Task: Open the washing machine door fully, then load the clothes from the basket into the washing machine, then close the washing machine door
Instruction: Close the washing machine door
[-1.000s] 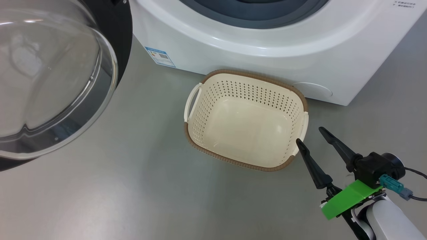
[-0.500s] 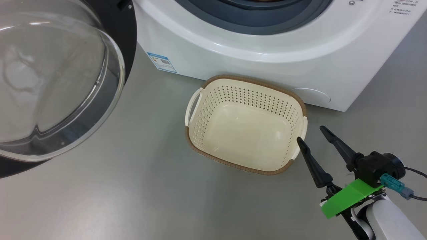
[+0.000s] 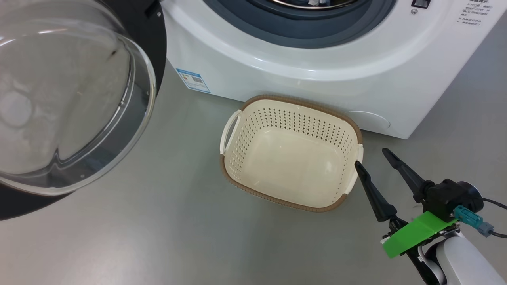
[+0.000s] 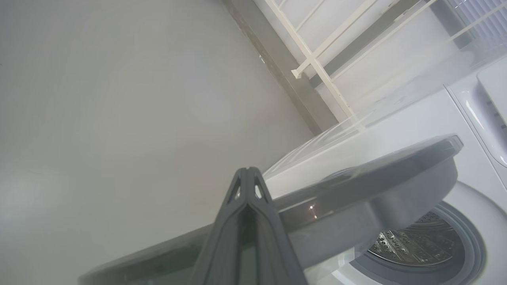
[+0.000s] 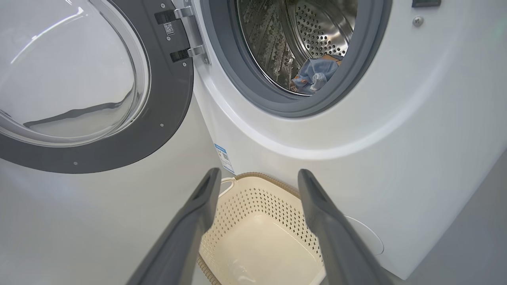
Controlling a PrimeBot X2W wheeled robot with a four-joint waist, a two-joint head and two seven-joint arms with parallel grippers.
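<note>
Nothing on the grey floor (image 3: 178, 237) has moved. The head camera has tipped up slightly, so the scene sits lower and more of the grey rubber gasket (image 3: 301, 33) of the big white front-loading washing machine (image 3: 317, 75) comes into sight. The small cream perforated plastic basket (image 3: 285, 118) with its brown woven-look rim stands empty just in front of the machine. The clothes (image 5: 315, 75), a soft light blue bundle with some orange, lie inside the steel perforated drum (image 5: 317, 31), so loading looks finished and only closing remains. The large round washing machine door (image 3: 71, 103), a glossy black rim around clear domed glass, hangs wide open at the left. The right gripper (image 3: 370, 157) hovers just right of the basket, fingers spread wide and empty. The left gripper (image 4: 246, 176) has its fingers pressed together, holding nothing, near the door's black rim; whether it touches the rim I cannot tell.
</note>
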